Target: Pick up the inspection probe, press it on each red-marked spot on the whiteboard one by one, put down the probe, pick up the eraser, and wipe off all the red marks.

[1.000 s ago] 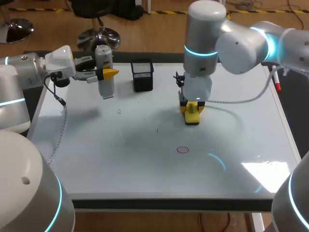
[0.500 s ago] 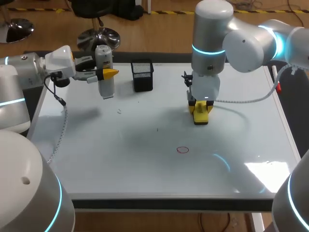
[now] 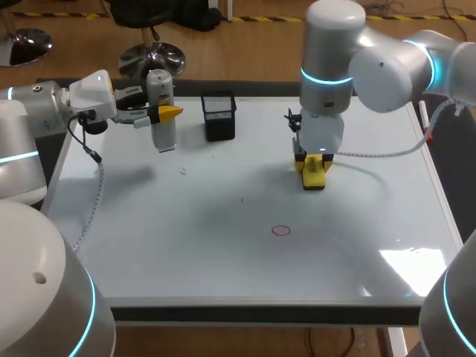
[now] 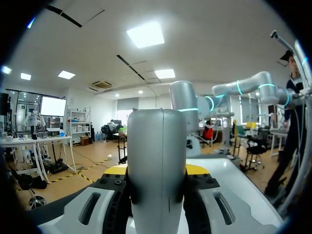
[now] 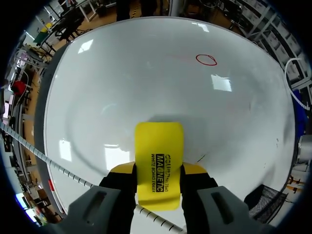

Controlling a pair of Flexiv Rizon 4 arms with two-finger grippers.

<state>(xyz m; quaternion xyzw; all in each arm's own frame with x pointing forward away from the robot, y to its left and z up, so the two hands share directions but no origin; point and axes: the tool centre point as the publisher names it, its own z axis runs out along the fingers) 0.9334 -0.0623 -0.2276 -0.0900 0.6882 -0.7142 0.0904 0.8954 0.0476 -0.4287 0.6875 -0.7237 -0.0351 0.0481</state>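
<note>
Eraser [image 3: 314, 175] pinched in the right tool [image 5: 158, 169] hangs well beyond the red circle [image 3: 281, 230]; left tool [image 4: 157, 171] pinches the probe [image 3: 160, 111] beside a mesh holder [image 3: 219, 117].

Bare whiteboard [image 3: 171, 245] is stretching along the whole near edge and up the left side, carrying only a red circle [image 3: 280, 230] near its middle. The left gripper [image 3: 162, 113], clamping the upright inspection probe [image 3: 159, 85], is blocking the far left corner, with a black mesh holder [image 3: 219, 117] standing just beside it. The right gripper [image 3: 314, 169] is gripping the eraser [image 3: 315, 177] right of the middle, its cable [image 3: 379, 152] trailing toward the right edge.
</note>
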